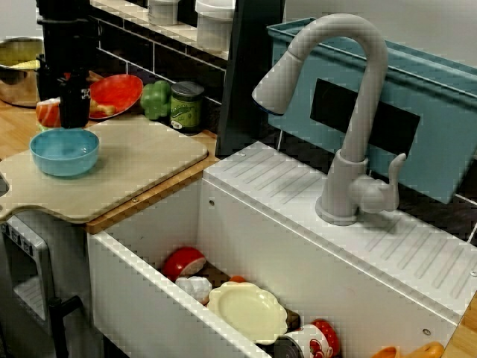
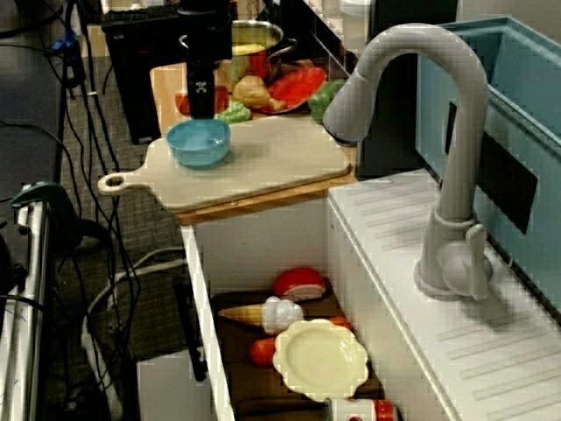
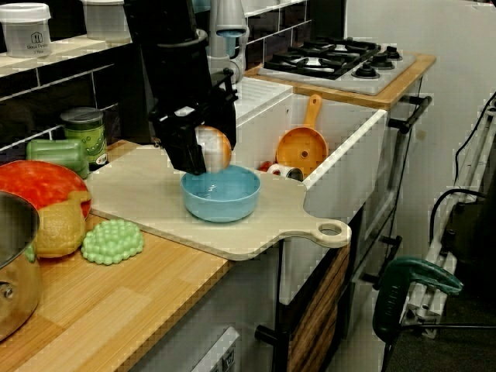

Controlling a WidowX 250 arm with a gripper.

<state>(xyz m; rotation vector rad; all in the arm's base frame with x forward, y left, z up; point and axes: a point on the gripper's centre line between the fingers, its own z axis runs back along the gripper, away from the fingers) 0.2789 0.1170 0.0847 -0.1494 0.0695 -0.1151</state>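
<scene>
Counter-end view, front to back. Pot (image 3: 12,263) at the near edge, with a green knobbly toy (image 3: 112,242) near it on the wood. Next comes the board (image 3: 147,198), and on it a blue bowl (image 3: 221,194), upright and empty as far as shows.

Gripper (image 3: 194,161) hangs above the bowl's back rim, apart from it. Jaws read as closed on an orange piece (image 3: 212,149) (orange with a white band; it sticks out to one side, and the view over the sink shows this too). The fingertips are dark and hard to tell apart, so the hold is judged, not plainly seen.

Step in hand, as I read it: the piece is held aloft over the bowl, not in it. A let-go from here would call for the piece lower and centred over the hollow, since it sits toward the rim.

Beyond: sink (image 3: 350,139) with an orange strainer (image 3: 301,149) inside. Hob (image 3: 333,58) farthest.
</scene>
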